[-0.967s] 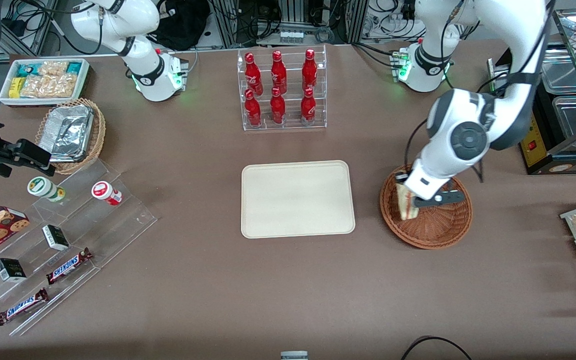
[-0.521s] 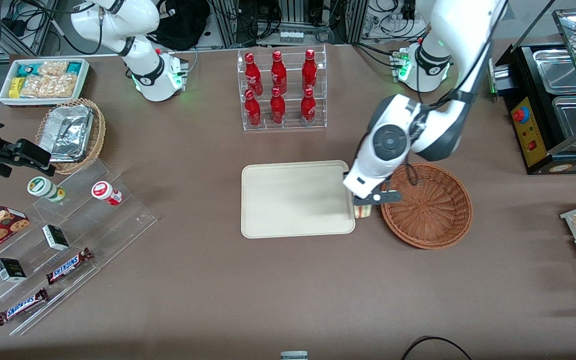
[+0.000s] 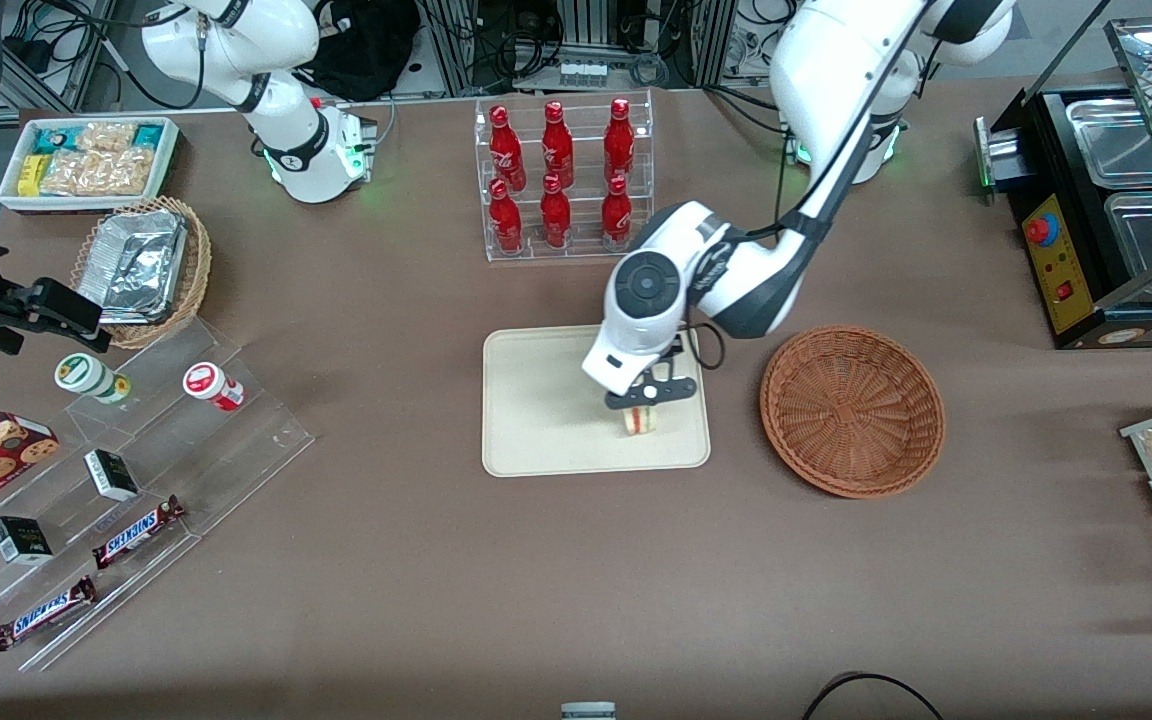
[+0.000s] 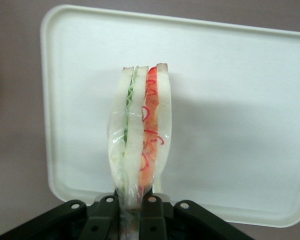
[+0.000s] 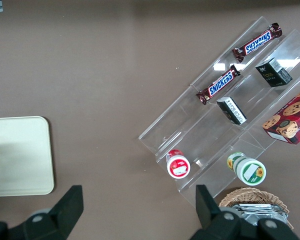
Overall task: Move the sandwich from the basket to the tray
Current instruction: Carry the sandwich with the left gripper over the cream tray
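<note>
The gripper (image 3: 644,400) is hanging over the tray (image 3: 536,400), in the part of it nearest the basket (image 3: 852,410), a little right of the front frame's centre. Its black fingers (image 4: 107,212) are pinching the wrapped sandwich (image 3: 642,419) by one narrow end, so the wedge is hanging on edge with its bread slices upright. In the wrist view the sandwich (image 4: 140,132) is stretching its long axis away from the fingers toward the tray's farther rim (image 4: 180,22), green filling on one side and red on the other, its wrap gathered between the pads. Whether its free end is touching the tray surface is hard to judge; it seems to be just above it.

The tray is lying flat on the brown counter (image 3: 386,560). Bare cream surface is spreading out from the sandwich toward the parked arm's end, while the rim nearest the basket is sitting close by the gripper. A strip of bare counter is separating the tray from the reddish-brown wicker basket, which is sitting empty toward the working arm's end. The rack of red bottles (image 3: 561,180) is standing farther from the front camera than the tray, with a gap between them. Open counter is lying nearer the camera than the tray.
</note>
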Available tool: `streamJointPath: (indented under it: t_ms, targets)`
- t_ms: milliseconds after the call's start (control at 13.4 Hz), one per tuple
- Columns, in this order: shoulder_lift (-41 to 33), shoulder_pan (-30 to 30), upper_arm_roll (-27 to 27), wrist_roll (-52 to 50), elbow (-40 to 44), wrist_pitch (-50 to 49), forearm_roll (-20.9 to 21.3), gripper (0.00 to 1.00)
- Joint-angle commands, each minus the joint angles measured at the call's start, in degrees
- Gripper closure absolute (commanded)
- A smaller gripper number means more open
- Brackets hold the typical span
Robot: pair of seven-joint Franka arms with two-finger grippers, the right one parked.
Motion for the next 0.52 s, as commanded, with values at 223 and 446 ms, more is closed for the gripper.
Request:
streamJointPath:
  t_ms: [223, 446]
  targets:
    - [4.5, -4.7, 0.9, -6.5, 4.6, 3.7, 3.0, 0.93]
    - [5.3, -6.0, 0.9, -9.5, 4.4, 4.9, 6.5, 0.93]
